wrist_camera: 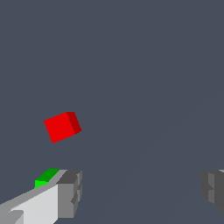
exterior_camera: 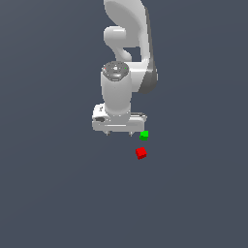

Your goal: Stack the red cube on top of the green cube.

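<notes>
Wrist view: nearest the lens are the two grey fingertips (wrist_camera: pixel 70 192) of the gripper (wrist_camera: pixel 141 190), one at each lower corner of the frame, the second only partly in frame. Jaws spread wide, a broad stretch of bare floor between them, nothing held.

Exterior view: white Panda arm (exterior_camera: pixel 128 46) seen from above, reaching down the frame; wrist barrel and the gripper (exterior_camera: pixel 119 131) body at its lower end. Only two small finger stubs show under the white gripper body here, so the jaw gap is read from the wrist view.

Floor (exterior_camera: pixel 48 193): plain, uniform dark grey-blue, flat, in both views.

Red cube (exterior_camera: pixel 141 153): rests on the floor, turned somewhat askew to the gripper body's edge. Lies clear of the gripper, toward the exterior view's right of it and lower in the frame. In the wrist view the red cube (wrist_camera: pixel 62 126) sits out ahead of the fingertips, outside the gap between them, untouched.

Green cube (exterior_camera: pixel 144 135): on the floor just beside the gripper body's corner on the exterior view's right. Whether it touches cannot be told. In the wrist view the green cube (wrist_camera: pixel 46 177) is mostly hidden behind one finger; only a top sliver shows.

Cubes are near each other but apart, side by side on the floor, not stacked.
</notes>
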Robot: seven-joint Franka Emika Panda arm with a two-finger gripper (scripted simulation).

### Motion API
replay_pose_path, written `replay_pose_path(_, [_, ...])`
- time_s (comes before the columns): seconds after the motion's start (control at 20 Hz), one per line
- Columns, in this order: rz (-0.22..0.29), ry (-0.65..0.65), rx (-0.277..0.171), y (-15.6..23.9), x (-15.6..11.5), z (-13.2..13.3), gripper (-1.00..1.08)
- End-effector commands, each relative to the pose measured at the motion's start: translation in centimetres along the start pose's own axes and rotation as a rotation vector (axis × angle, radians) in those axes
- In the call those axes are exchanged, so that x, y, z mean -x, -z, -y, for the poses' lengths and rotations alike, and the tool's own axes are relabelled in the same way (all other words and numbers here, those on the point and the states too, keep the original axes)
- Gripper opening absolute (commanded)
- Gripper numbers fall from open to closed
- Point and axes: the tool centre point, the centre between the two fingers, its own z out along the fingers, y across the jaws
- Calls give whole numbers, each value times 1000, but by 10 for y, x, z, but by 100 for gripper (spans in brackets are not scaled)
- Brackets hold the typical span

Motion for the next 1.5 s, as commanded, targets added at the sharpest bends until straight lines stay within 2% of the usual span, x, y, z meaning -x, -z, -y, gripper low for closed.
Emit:
replay_pose_path(0.0, [0,0,0,0,0,0,100])
replay_pose_path(0.4, [1,64,-1,-15,-7,18,100])
replay_pose_path(1.05, [8,346,-2,-81,-21,99,100])
replay_pose_path(1.25, [9,384,-1,-89,-21,109,100])
replay_pose_path(1.45, [9,385,0,-89,-21,109,100])
